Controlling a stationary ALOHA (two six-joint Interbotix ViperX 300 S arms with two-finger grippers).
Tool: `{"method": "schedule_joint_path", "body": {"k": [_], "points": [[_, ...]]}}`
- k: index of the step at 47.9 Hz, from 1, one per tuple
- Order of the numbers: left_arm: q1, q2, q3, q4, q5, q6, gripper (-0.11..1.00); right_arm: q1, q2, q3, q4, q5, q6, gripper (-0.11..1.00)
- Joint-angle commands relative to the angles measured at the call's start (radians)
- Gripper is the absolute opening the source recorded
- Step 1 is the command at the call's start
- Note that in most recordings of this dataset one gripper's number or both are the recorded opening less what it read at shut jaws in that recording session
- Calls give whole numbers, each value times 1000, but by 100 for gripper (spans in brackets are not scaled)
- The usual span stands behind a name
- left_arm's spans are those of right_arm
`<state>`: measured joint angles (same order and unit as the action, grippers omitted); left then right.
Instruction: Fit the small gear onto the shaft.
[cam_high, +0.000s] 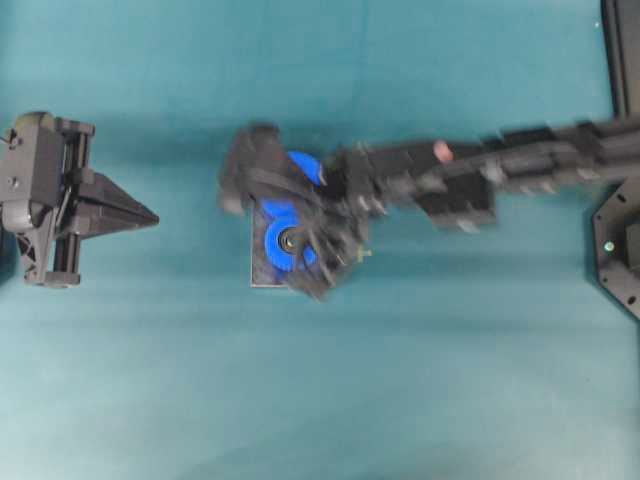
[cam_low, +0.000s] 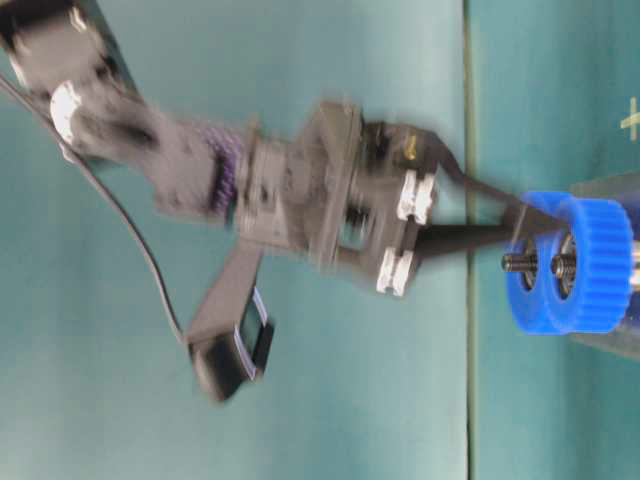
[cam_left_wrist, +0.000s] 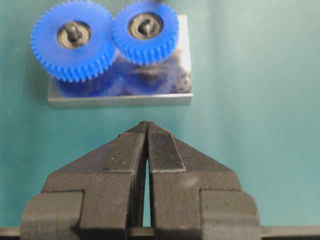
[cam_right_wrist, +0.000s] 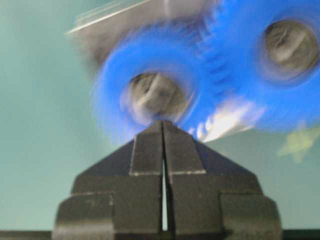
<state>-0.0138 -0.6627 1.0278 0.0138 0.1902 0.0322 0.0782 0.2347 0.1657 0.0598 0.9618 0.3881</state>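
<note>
In the left wrist view the small gear sits on the grey plate, with the shaft showing through its hub. Its teeth mesh with the larger gear to its left. My right gripper is shut and empty, with its tip right at the small gear's hub edge, and the view is blurred. From overhead the right gripper hangs over the small gear. My left gripper is shut and empty, well short of the plate, and it shows at the overhead view's left.
The right arm stretches in from the right across the teal table. In the table-level view the right gripper meets the two overlapping gears. A black frame stands at the right edge.
</note>
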Motion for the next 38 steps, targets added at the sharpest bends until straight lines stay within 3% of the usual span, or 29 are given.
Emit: {"method": "schedule_joint_path", "body": {"k": [1, 4, 16, 29, 38], "points": [[-3, -3, -11, 3, -8, -2, 0, 40, -48, -23, 3, -6, 26, -2], [-3, -3, -11, 5, -8, -2, 0, 37, -52, -40, -3, -5, 25, -2], [-5, -5, -12, 3, -8, -2, 0, -54, -17, -118, -109, -8, 5, -2], [-9, -5, -9, 3, -8, -2, 0, -74, 44, -115, -109, 41, -26, -2], [-9, -8, -6, 3, -8, -3, 0, -31, 41, -109, -60, 52, -26, -2]]}}
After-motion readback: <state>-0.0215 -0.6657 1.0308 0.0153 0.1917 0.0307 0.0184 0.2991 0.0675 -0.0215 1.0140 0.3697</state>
